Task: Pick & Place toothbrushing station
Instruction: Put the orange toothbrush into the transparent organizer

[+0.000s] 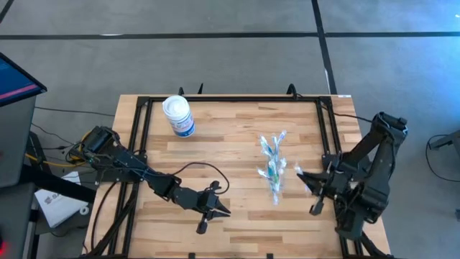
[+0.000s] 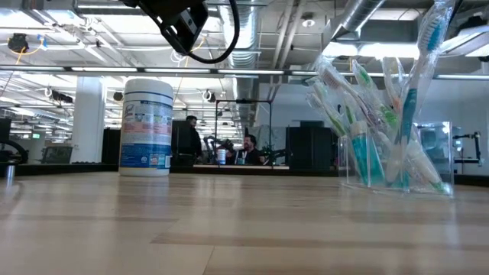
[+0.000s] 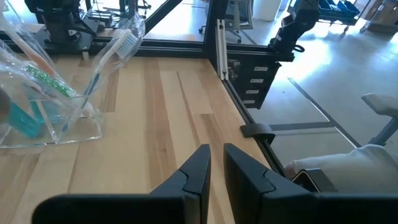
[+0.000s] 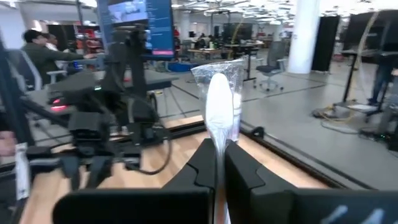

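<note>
No words can be read here; the white canister (image 2: 147, 127) has a label (the print is too small).

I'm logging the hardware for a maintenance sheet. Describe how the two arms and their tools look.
Both arms are dark, jointed and slim. The left tool and right tool each end in two flat black angular fingers. A black cable loops above the left arm. No markings are visible.

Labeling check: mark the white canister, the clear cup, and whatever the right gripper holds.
white canister (image 1: 178, 115), high view, on its lid.
clear cup (image 2: 397, 164), low view, on its front wall.
wrapped toothbrush (image 4: 219, 109), right wrist view, on its white handle above the right gripper's fingers.
</note>
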Controlling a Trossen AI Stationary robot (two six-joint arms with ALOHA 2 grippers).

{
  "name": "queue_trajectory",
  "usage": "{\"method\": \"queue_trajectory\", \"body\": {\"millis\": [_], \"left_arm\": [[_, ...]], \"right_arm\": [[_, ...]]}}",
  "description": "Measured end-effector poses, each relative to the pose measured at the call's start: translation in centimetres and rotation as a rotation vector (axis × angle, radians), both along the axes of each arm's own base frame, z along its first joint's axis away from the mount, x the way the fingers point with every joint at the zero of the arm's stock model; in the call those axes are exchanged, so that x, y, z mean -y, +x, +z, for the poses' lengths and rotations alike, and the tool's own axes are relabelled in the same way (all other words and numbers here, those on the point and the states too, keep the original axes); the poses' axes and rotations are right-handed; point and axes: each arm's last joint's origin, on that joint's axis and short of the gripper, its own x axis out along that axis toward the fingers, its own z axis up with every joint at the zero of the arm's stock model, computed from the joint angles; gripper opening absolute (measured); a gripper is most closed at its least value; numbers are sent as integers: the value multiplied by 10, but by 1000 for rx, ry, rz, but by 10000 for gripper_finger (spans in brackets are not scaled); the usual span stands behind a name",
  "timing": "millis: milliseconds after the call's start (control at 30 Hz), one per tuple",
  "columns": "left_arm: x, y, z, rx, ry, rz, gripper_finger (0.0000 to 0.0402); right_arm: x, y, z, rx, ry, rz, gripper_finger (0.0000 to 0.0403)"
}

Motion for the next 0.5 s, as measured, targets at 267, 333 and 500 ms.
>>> {"method": "queue_trajectory", "body": {"millis": [267,333,500], "left_arm": [[0,0,0,0,0,0,39],[-1,1,0,0,2,3,39],[-1,1,0,0,1,3,39]], "right_arm": [[-31,11,21,-23,-42,18,1],[-36,13,29,-34,-67,19,1],[-39,17,25,-52,-87,14,1]]}}
